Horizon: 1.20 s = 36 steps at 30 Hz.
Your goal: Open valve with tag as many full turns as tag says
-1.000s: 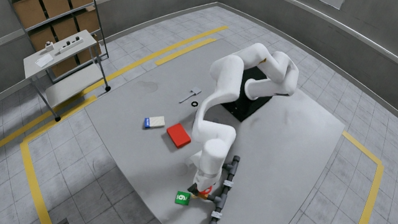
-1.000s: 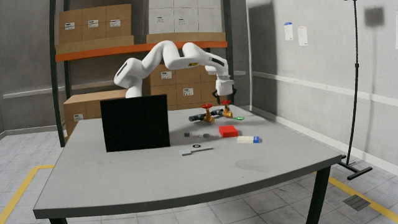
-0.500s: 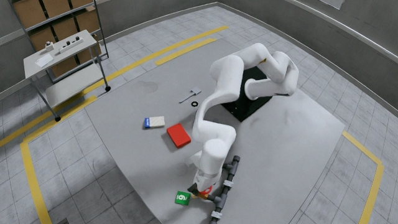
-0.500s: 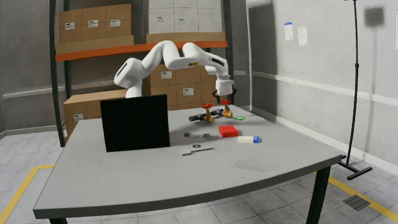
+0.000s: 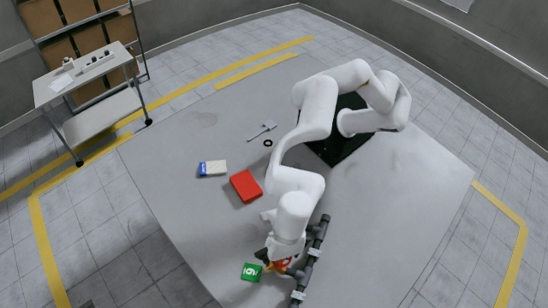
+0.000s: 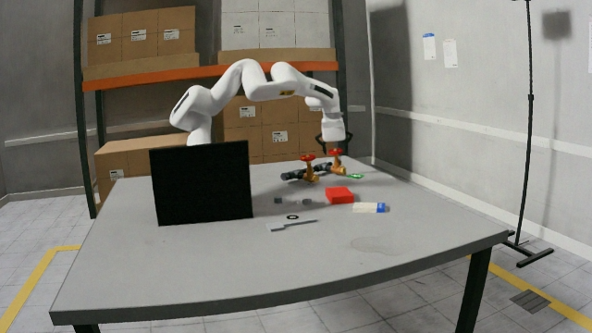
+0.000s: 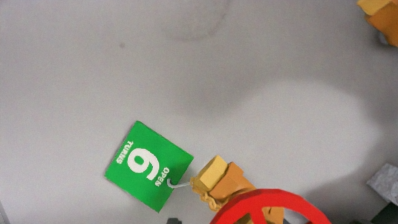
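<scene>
A dark pipe near the table's edge carries two brass valves with red handwheels. The tagged valve has a green tag chained to its brass body; the tag reads "OPEN 6 TURNS" and lies flat on the table. The other valve stands further along the pipe; my arm hides it in the top view. My gripper is open and hangs just above the tagged valve's handwheel, fingers clear of it.
A red block and a white-and-blue box lie mid-table. A grey flat tool and a black ring lie near the black base box. The valves sit close to the table edge.
</scene>
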Available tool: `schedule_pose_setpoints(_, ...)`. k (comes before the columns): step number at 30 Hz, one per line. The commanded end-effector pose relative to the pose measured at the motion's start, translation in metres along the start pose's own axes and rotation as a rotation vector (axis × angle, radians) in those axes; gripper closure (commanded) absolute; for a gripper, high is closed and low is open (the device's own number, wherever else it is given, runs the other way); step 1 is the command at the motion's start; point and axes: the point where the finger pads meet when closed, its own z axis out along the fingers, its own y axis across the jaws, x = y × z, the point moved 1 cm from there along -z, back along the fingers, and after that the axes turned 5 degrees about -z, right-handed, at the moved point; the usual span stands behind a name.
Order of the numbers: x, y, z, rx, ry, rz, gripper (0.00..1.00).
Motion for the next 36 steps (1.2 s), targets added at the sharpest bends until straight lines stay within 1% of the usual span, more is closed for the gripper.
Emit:
schedule_pose_setpoints(1, -0.0008, -0.0011, -0.0019, 0.009, 0.000, 0.105, 0.00)
schedule_pose_setpoints(15, -0.0007, -0.0011, -0.0020, 0.000, -0.006, 0.968, 0.00)
schedule_pose_setpoints(17, -0.0007, -0.0011, -0.0020, 0.000, -0.006, 0.968, 0.00)
schedule_pose_setpoints(18, -0.0008, -0.0011, -0.0020, 0.002, -0.006, 1.144, 0.00)
schedule_pose_setpoints(21, -0.0007, -0.0011, -0.0020, -0.005, -0.008, 1.263, 0.00)
schedule_pose_setpoints(32, -0.0007, -0.0012, -0.0020, -0.017, -0.008, 1.935, 0.00)
schedule_pose_setpoints(34, -0.0007, -0.0012, -0.0020, -0.017, -0.008, 1.935, 0.00)
schedule_pose_setpoints(35, -0.0007, -0.0011, -0.0020, -0.014, -0.008, 2.114, 0.00)
schedule_pose_setpoints(36, -0.0007, -0.0011, -0.0020, -0.014, -0.008, 2.155, 0.00)
